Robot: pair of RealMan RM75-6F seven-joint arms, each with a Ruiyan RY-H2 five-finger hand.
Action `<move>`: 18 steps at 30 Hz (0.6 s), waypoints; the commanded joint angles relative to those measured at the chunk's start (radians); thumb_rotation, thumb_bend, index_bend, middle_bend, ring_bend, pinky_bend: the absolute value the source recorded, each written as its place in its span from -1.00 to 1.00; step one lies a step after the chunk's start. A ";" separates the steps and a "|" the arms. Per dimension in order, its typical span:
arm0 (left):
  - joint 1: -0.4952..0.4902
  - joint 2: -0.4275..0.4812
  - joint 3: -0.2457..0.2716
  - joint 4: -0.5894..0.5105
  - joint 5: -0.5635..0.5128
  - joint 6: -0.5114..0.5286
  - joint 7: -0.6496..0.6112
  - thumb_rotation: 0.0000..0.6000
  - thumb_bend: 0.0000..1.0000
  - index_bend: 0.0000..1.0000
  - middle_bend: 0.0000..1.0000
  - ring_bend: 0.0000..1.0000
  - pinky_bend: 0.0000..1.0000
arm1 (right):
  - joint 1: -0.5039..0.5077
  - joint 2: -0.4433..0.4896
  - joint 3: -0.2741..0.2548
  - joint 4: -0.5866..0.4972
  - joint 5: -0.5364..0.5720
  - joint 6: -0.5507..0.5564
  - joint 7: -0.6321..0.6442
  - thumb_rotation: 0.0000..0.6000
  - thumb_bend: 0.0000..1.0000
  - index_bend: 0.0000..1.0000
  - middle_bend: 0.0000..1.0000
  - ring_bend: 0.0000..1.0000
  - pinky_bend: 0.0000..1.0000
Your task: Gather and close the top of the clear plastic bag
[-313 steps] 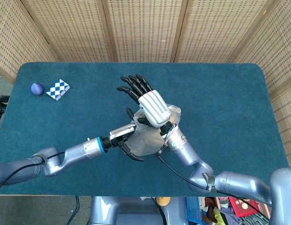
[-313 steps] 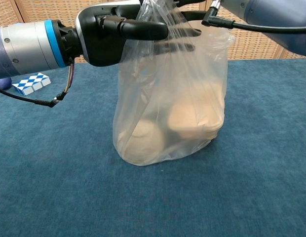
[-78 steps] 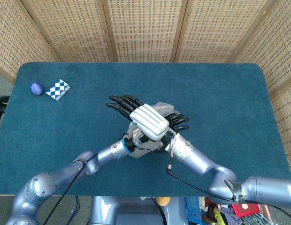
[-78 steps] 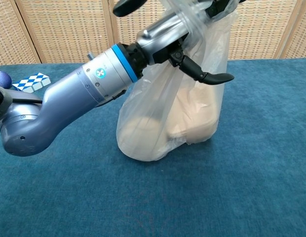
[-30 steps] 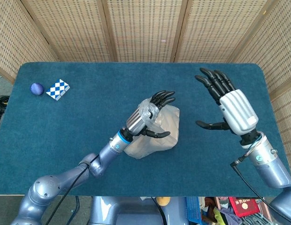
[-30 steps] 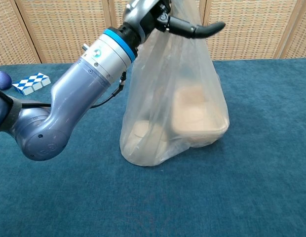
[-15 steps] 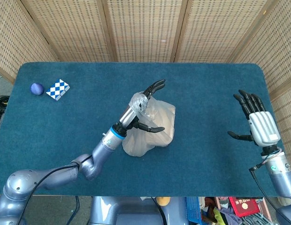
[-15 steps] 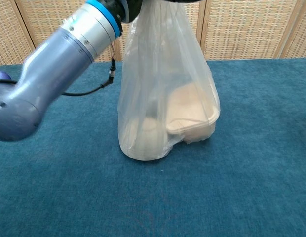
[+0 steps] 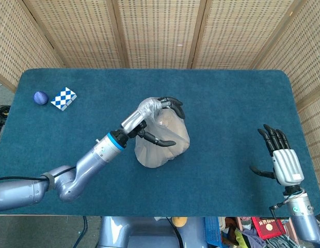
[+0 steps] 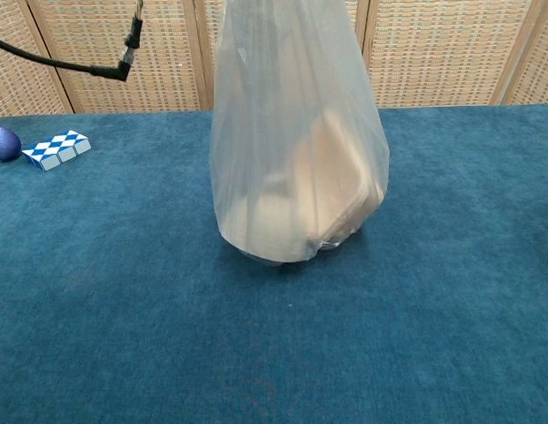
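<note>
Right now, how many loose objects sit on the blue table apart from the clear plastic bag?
2, both at the far left corner: a small dark blue ball and, just right of it, a blue-and-white checkered block. Neither touches the clear plastic bag mid-table. Anything behind the bag could be hidden.

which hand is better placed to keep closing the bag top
Left. The clear plastic bag already hangs looped over the left hand; the right hand hangs open, far off near the table's right edge.

The left hand is raised over the worktop's middle, fingers partly open, with the plastic looped over the hand. The right hand is held spread near the right edge, holding nothing.
</note>
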 commanded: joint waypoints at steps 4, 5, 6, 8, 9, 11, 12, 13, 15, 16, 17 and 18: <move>0.022 0.075 -0.056 -0.099 -0.064 -0.019 0.047 1.00 -0.99 0.46 0.47 0.08 -0.11 | -0.029 -0.022 -0.003 -0.014 -0.011 0.030 -0.003 1.00 -1.00 -1.00 -1.00 -1.00 -1.00; 0.024 0.085 -0.063 -0.113 -0.077 -0.020 0.060 1.00 -0.93 0.51 0.51 0.14 -0.01 | -0.032 -0.024 -0.003 -0.013 -0.015 0.035 -0.002 1.00 -1.00 -1.00 -1.00 -1.00 -1.00; 0.026 0.094 -0.069 -0.127 -0.092 -0.021 0.070 1.00 -0.75 0.57 0.57 0.22 0.14 | -0.034 -0.025 -0.003 -0.012 -0.019 0.038 -0.001 1.00 -1.00 -1.00 -1.00 -1.00 -1.00; 0.032 0.111 -0.091 -0.160 -0.132 -0.017 0.090 1.00 -0.26 0.67 0.66 0.36 0.42 | -0.038 -0.022 -0.002 -0.013 -0.028 0.044 0.000 1.00 -1.00 -1.00 -1.00 -1.00 -1.00; 0.034 0.120 -0.100 -0.174 -0.149 -0.020 0.094 1.00 -0.13 0.69 0.67 0.39 0.47 | -0.041 -0.021 0.000 -0.015 -0.031 0.048 0.002 1.00 -1.00 -1.00 -1.00 -1.00 -1.00; 0.037 0.141 -0.120 -0.198 -0.183 -0.025 0.105 1.00 0.28 0.74 0.71 0.46 0.72 | -0.046 -0.017 0.003 -0.019 -0.036 0.056 0.007 1.00 -1.00 -1.00 -1.00 -1.00 -1.00; 0.038 0.150 -0.127 -0.206 -0.196 -0.029 0.111 1.00 0.41 0.76 0.72 0.47 0.79 | -0.048 -0.016 0.004 -0.019 -0.039 0.059 0.007 1.00 -1.00 -1.00 -1.00 -1.00 -1.00; 0.040 0.162 -0.133 -0.217 -0.209 -0.037 0.114 1.00 0.56 0.78 0.73 0.49 0.86 | -0.050 -0.015 0.004 -0.020 -0.042 0.062 0.008 1.00 -1.00 -1.00 -1.00 -1.00 -1.00; 0.044 0.193 -0.148 -0.242 -0.231 -0.056 0.118 1.00 0.78 0.83 0.75 0.51 0.91 | -0.054 -0.012 0.006 -0.021 -0.045 0.064 0.011 1.00 -1.00 -1.00 -1.00 -1.00 -1.00; 0.047 0.216 -0.155 -0.256 -0.238 -0.075 0.118 1.00 0.89 0.86 0.76 0.51 0.92 | -0.056 -0.011 0.008 -0.023 -0.045 0.065 0.012 1.00 -1.00 -1.00 -1.00 -1.00 -1.00; 0.049 0.237 -0.161 -0.269 -0.241 -0.093 0.115 1.00 0.96 0.88 0.77 0.52 0.92 | -0.058 -0.009 0.010 -0.024 -0.045 0.067 0.013 1.00 -1.00 -1.00 -1.00 -1.00 -1.00; 0.052 0.267 -0.170 -0.284 -0.242 -0.120 0.107 1.00 0.99 0.88 0.78 0.52 0.92 | -0.059 -0.008 0.012 -0.026 -0.044 0.067 0.013 1.00 -1.00 -1.00 -1.00 -1.00 -1.00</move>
